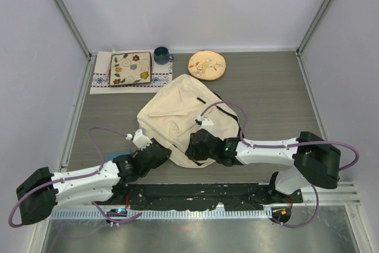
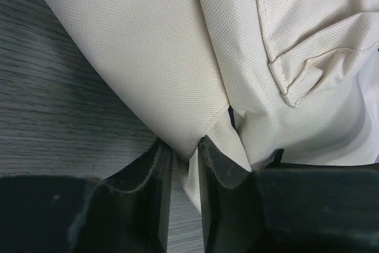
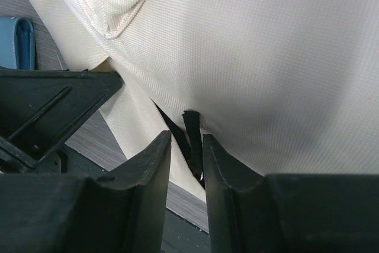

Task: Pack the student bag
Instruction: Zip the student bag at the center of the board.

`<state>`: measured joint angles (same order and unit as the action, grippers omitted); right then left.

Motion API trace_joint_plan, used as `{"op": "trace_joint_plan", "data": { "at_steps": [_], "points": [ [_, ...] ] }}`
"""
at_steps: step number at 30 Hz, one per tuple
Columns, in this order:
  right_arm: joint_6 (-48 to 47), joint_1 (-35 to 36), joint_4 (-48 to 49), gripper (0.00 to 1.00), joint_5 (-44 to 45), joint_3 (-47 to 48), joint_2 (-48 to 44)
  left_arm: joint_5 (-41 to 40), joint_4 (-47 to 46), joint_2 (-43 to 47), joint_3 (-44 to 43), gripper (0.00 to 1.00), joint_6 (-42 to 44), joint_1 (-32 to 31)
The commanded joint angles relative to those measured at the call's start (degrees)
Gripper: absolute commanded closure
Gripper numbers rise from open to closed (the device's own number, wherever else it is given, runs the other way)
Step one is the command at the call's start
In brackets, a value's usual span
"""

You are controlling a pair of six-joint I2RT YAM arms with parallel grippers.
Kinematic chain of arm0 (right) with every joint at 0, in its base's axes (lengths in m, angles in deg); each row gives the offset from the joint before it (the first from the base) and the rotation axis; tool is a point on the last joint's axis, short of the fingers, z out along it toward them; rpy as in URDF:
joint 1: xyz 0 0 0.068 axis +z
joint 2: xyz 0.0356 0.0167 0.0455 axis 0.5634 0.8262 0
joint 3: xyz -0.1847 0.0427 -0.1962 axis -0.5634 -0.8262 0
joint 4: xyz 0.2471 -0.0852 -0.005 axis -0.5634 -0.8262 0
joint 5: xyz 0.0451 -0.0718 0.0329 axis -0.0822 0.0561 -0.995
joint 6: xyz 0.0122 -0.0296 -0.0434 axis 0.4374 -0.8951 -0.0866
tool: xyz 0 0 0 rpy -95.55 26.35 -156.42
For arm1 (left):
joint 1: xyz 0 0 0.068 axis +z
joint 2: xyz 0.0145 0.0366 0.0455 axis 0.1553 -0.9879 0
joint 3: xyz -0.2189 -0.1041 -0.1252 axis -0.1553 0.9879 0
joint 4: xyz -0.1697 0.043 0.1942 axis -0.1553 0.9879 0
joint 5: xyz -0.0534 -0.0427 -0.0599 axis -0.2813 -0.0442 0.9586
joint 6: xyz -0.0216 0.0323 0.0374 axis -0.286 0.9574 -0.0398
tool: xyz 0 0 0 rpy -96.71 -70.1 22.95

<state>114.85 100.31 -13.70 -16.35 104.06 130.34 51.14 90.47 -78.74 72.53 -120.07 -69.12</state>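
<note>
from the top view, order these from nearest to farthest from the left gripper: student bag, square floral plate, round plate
Measured from the left gripper in the top view:
1. student bag: right at the gripper, its near left edge pinched.
2. square floral plate: far left, on the cloth mat.
3. round plate: far side, right of centre.

— How's the light from above?
— Bright, even, from overhead; the student bag (image 1: 177, 117) throws only a faint shadow on the bench (image 1: 266, 87)
— And the wrist views?
— Weave sharp mid-frame, the near dark fingers (image 2: 148, 188) soft and blurred; grey shade on the cloth in the right view, no glare
</note>
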Motion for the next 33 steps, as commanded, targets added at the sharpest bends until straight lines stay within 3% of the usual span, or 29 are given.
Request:
{"op": "trace_joint_plan", "data": {
  "at_steps": [1,3,6,12,16,19,33],
  "points": [
    [-0.16,0.69,1.97,0.71,2.80,3.39,1.24,-1.69,-4.97,0.86,-0.07,0.76,-0.92,0.33],
    [-0.16,0.78,1.35,0.71,3.59,3.57,1.85,-1.60,-5.06,0.78,-0.07,0.77,-0.92,0.33],
    [-0.25,1.04,0.21,0.80,5.08,4.01,2.12,-1.51,-5.32,0.60,-0.16,0.80,-0.83,0.33],
    [-0.87,1.13,-1.64,0.83,7.11,4.53,2.56,-1.25,-5.85,0.07,-0.16,0.83,-0.74,0.33],
    [-0.95,1.39,-2.08,0.99,7.90,4.80,3.17,-1.08,-6.02,-0.10,-0.16,0.92,-0.74,0.42],
    [-1.83,2.09,-2.25,0.99,9.04,4.71,2.56,-0.81,-6.64,-0.19,0.19,1.00,-1.00,0.85],
    [0.18,6.93,-6.38,0.99,16.42,-0.38,-5.00,1.30,-5.42,2.00,1.86,1.00,0.22,5.07]
  ]
}}
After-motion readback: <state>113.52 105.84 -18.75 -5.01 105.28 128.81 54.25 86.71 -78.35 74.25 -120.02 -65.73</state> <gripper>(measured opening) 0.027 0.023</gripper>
